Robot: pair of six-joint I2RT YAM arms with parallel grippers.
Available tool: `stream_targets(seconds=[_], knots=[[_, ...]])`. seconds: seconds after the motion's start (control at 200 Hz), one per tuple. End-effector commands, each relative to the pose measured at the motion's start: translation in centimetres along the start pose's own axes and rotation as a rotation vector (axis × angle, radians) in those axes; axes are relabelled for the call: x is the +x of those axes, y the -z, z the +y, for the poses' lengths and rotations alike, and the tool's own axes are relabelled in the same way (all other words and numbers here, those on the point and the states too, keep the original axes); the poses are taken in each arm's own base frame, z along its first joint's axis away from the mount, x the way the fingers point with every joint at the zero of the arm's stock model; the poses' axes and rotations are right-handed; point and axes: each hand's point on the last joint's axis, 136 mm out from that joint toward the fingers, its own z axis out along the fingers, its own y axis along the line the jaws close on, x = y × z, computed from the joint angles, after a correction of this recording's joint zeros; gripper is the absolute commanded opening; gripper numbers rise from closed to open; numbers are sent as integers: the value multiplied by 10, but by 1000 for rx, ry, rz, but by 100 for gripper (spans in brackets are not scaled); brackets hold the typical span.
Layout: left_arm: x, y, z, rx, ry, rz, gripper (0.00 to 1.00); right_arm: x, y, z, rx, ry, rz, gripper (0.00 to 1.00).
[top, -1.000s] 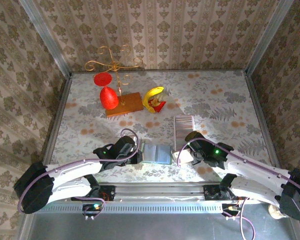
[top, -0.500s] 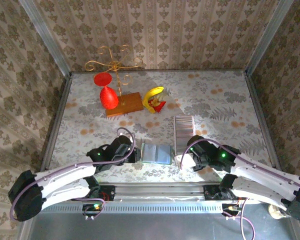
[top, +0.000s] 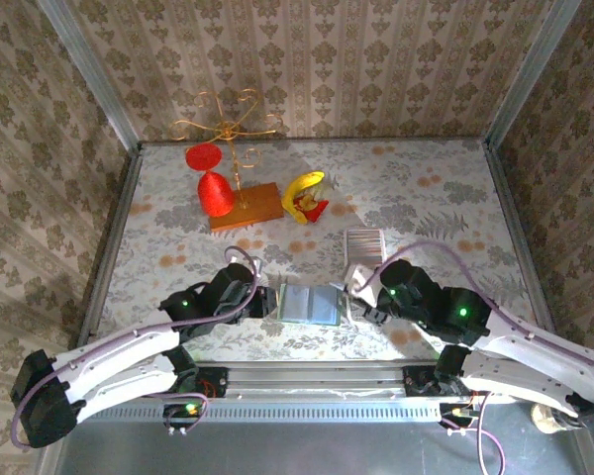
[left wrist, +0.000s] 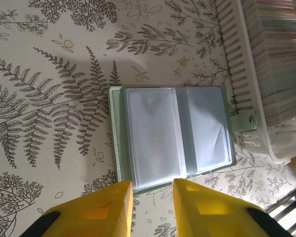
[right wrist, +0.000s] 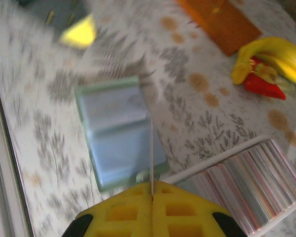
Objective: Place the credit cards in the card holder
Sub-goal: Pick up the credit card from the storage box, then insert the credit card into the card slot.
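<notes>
My right pincer (right wrist: 152,197) is pinched shut on one thin pale card (right wrist: 151,148), poised edge-on near the small sage-green folding card holder (top: 310,305). The holder lies open on the floral table (top: 436,188) between my arms. My left pincer (left wrist: 153,197) hangs spread at its edge, gripping nothing. The card is fetched, I judge; next it needs lining up with a sleeve mouth and sliding in. The right wrist view gives the card's edge; the left wrist view gives the clear sleeves (left wrist: 153,133) flat-on, with the long ribbed strip of silvery credit cards (left wrist: 281,59) just beside.
</notes>
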Motion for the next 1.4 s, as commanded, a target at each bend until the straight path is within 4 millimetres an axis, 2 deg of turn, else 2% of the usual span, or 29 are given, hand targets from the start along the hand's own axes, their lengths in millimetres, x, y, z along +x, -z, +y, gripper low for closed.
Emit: stream_targets(seconds=[0.0,0.105,0.2,0.26,0.365,0.54,0.57,0.6,0.755,0.95,1.225,1.395], knots=[[-8,0,1,-23,-1,-8,30,-34,1,-28,123,-596,-91,0],[-10,-9,7,-34,37,-4,30,-13,-20,-27,186,-930,32,0],[-10,-19,9,-4,83,6,30,-3,-48,-6,134,-1127,99,0],[-10,-25,10,11,107,14,30,-3,-68,8,80,-1223,72,0],[-9,-32,12,13,123,20,30,9,-96,21,85,-1312,71,0],[-3,-44,13,26,133,52,32,25,-128,29,175,-1290,136,0],[0,-47,13,28,133,62,32,23,-131,30,167,-1296,132,0],[2,-49,13,28,133,71,31,29,-139,33,177,-1293,154,0],[11,-59,15,21,119,113,21,36,-142,29,218,-1304,143,0],[15,-64,13,12,87,133,21,42,-144,26,235,-1309,120,0],[24,-68,19,-17,79,161,19,47,-146,21,263,-1290,95,0],[28,-67,22,-24,86,162,19,57,-145,20,291,-1278,116,0]])
